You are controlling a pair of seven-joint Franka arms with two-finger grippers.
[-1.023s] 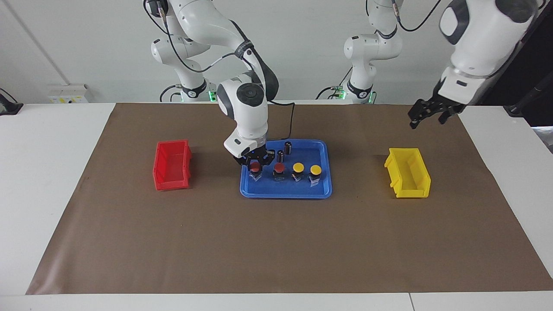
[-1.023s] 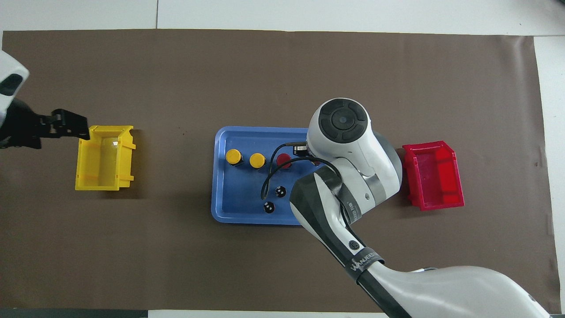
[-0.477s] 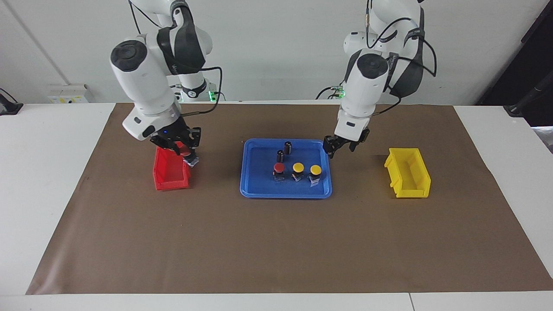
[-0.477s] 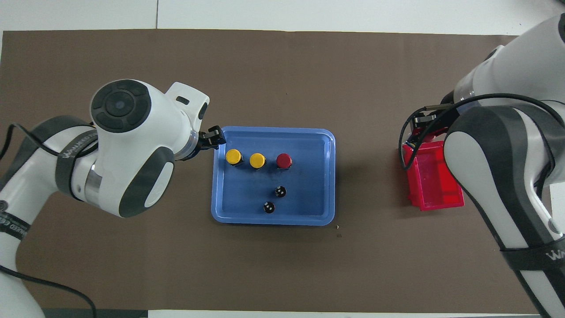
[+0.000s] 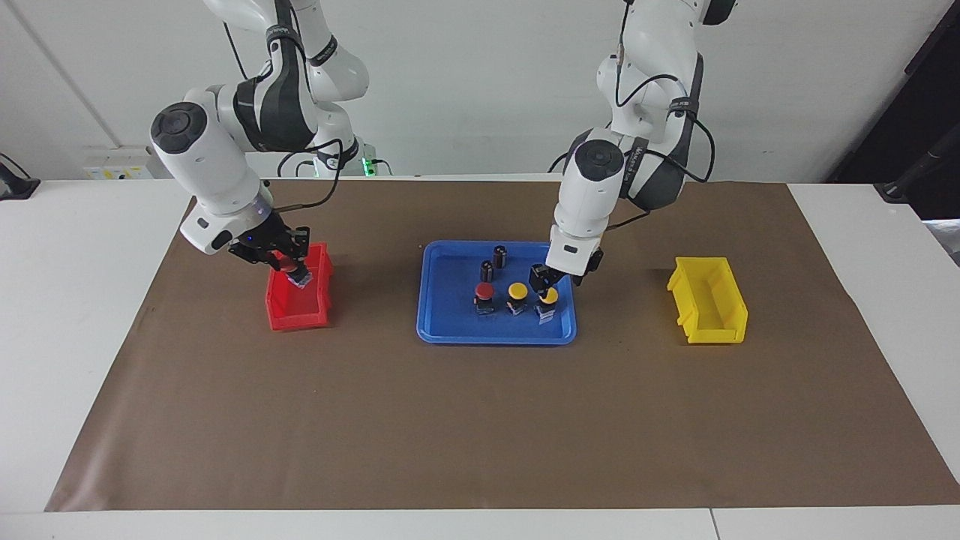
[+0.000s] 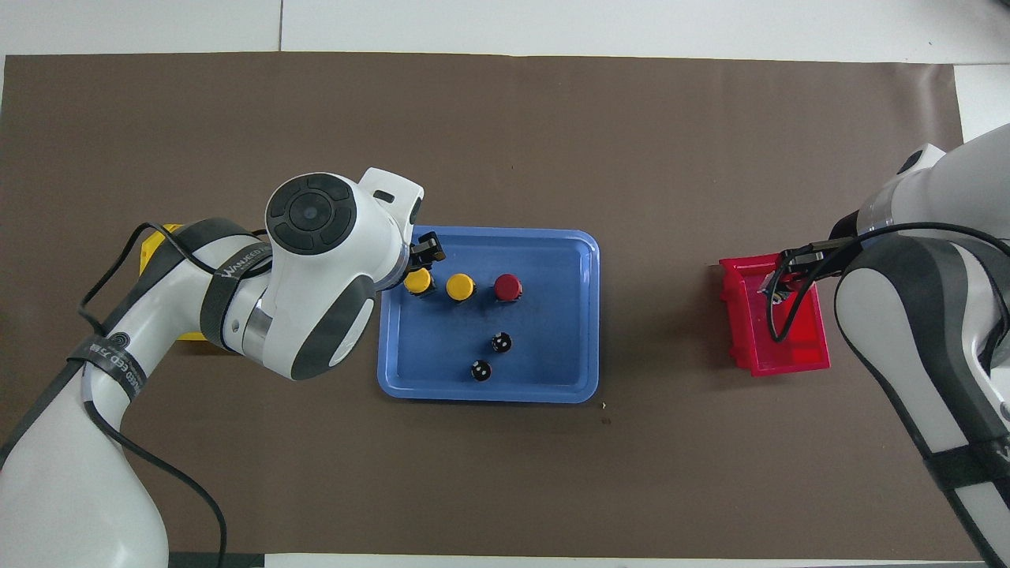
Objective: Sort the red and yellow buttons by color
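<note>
Lowered left fingers [image 5: 545, 280] over yellow button [image 5: 548, 297], right fingers [image 5: 289, 263] holding red button [image 5: 299, 277]

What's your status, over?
Right gripper over red bin, holding red button. Left gripper down at yellow button in tray. Nothing blocking.

Tray mid-table, one bin toward each arm's end.
The tray [image 5: 442, 330] holds three buttons [image 5: 517, 294] in a row, with two cylinders [image 5: 493, 264] nearer the robots. The left gripper [image 5: 546, 279] hangs over the end button; the right gripper [image 5: 289, 261] is over the bin [image 5: 298, 309] at its end. The other bin [image 5: 709, 309] lies well apart.
</note>
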